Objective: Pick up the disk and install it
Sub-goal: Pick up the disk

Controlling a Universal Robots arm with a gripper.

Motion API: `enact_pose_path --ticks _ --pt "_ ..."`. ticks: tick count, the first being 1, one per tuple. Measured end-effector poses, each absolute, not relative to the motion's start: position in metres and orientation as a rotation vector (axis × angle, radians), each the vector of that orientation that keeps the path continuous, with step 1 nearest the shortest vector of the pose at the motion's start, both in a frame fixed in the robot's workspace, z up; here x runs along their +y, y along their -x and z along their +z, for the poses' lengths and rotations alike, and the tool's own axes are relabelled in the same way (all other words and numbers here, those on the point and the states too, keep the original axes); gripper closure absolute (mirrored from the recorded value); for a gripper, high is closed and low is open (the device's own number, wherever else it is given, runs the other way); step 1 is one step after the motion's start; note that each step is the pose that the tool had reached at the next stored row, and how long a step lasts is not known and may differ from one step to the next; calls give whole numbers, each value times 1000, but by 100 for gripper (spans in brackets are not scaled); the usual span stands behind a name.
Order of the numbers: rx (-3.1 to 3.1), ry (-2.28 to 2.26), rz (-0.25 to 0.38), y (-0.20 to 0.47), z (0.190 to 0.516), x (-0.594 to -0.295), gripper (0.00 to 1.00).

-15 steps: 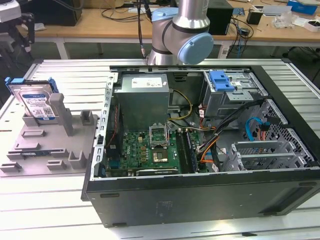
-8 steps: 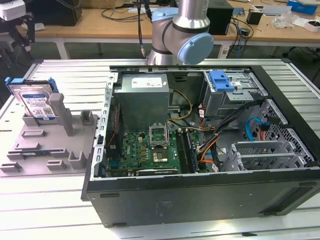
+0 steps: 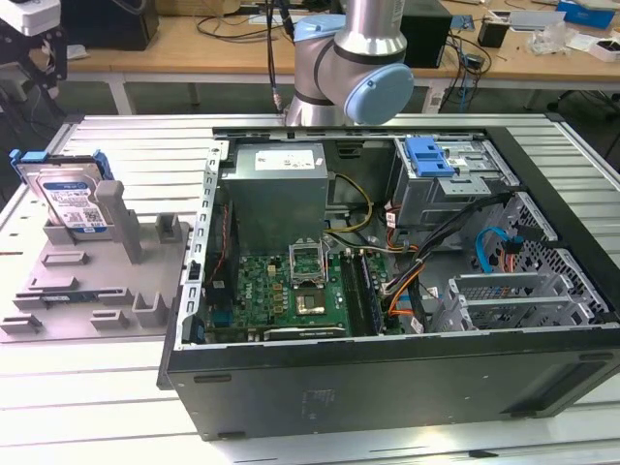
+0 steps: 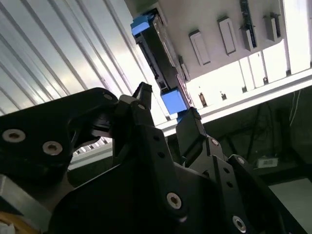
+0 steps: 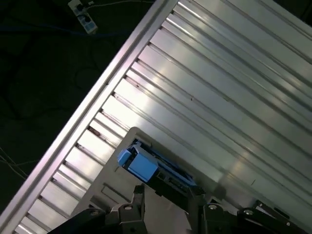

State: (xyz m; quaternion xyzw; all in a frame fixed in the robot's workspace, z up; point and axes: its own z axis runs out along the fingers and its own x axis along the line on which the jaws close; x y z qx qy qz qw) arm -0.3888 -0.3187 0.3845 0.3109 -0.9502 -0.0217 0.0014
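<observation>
The disk (image 3: 70,194) stands on edge in a grey holder (image 3: 97,281) at the exterior view's left, its silver face with a white-and-blue label and a blue carrier frame showing. In the second wrist view the disk (image 4: 155,56) appears edge-on beyond my gripper (image 4: 165,105), whose black fingers (image 4: 143,91) are spread apart with nothing held. The first wrist view has the disk's blue end (image 5: 141,165) just past my gripper (image 5: 168,195). In the exterior view nothing touches the disk.
An open computer case (image 3: 387,387) lies in the middle of the slatted aluminium table (image 5: 219,87), with a grey power supply (image 3: 276,184), a motherboard and a blue latch piece (image 3: 431,155) on the drive cage. The arm's body (image 3: 358,48) rises behind the case.
</observation>
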Motion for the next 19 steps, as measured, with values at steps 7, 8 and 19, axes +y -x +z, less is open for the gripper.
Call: enact_pose_path --ticks 7,8,19 --pt "-2883 -1230 -67 389 384 -319 52" --pt "-2871 -1256 -67 389 384 -319 52" --pt "-2679 -1615 -64 389 382 -319 52"
